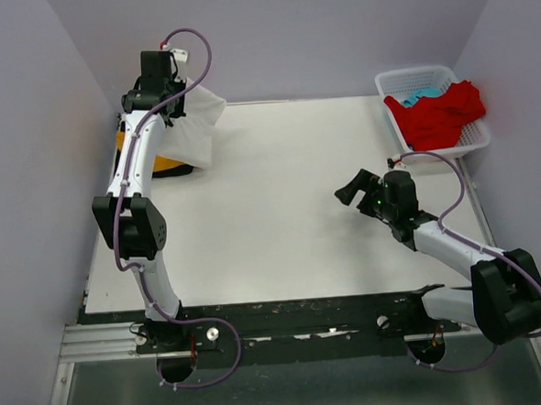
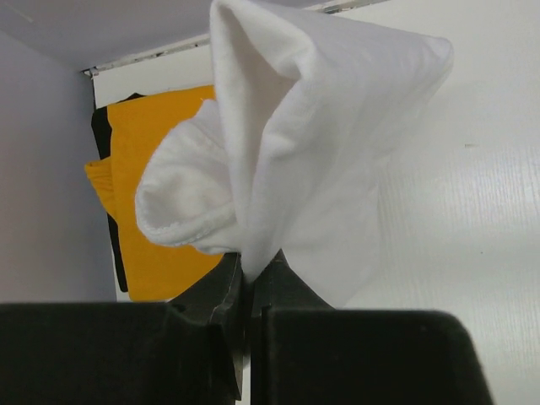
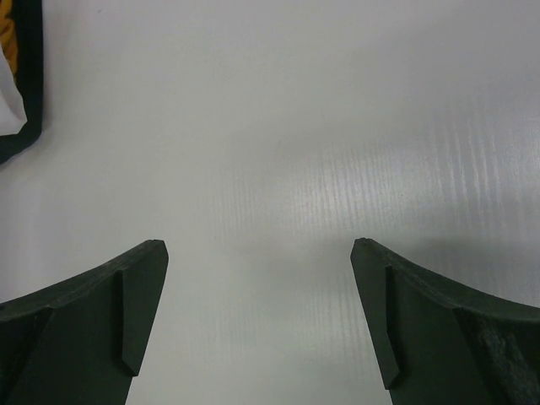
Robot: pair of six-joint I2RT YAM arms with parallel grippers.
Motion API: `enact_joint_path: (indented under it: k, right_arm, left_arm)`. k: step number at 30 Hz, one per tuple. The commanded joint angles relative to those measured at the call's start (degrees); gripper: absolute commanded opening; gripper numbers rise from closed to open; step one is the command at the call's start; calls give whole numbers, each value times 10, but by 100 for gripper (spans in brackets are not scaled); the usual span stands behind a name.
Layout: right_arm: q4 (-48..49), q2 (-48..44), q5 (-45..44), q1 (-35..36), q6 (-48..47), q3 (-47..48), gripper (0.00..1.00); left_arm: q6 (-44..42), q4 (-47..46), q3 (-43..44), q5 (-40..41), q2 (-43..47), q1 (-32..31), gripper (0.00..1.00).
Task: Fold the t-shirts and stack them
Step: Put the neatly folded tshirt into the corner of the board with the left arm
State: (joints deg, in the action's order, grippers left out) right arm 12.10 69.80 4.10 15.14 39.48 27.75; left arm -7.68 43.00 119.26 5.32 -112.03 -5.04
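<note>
plain white t-shirt [image 2: 329, 126], plain orange t-shirt [image 2: 160, 160], black t-shirt [image 2: 99, 131], red t-shirt [image 1: 440, 116], light blue t-shirt [image 1: 419, 93], white lattice basket [image 1: 414, 72], white table [image 1: 281, 220], pale lilac walls [image 1: 288, 36]

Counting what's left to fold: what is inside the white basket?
A red t-shirt fills the basket, with light blue cloth showing behind it. Anything beneath them is covered.

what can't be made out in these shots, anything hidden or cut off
- Top view: the left arm and the white t-shirt cover most of the orange t-shirt; its fold is unclear.
- Left wrist: the white t-shirt, pinched in the left gripper, blocks much of the table.
- Top view: the red t-shirt in the basket buries the light blue t-shirt; count unknown.
- Right wrist: the pile is cut off by the left edge.
</note>
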Motion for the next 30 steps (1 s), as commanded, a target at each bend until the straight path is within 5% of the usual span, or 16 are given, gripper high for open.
enact_joint_path:
  k: [1,10,30]
  right_arm:
    - [-5,-10,-17,-2,-8,9,100]
    - [2,16,-8,-2,-7,14,100]
    - [-4,41,-32,-2,-16,21,100]
  left_arm:
    - [30,2,27,-36,12,25,0]
    - [65,17,72,-113,-20,76,0]
    - [16,22,176,-40,-168,147,0]
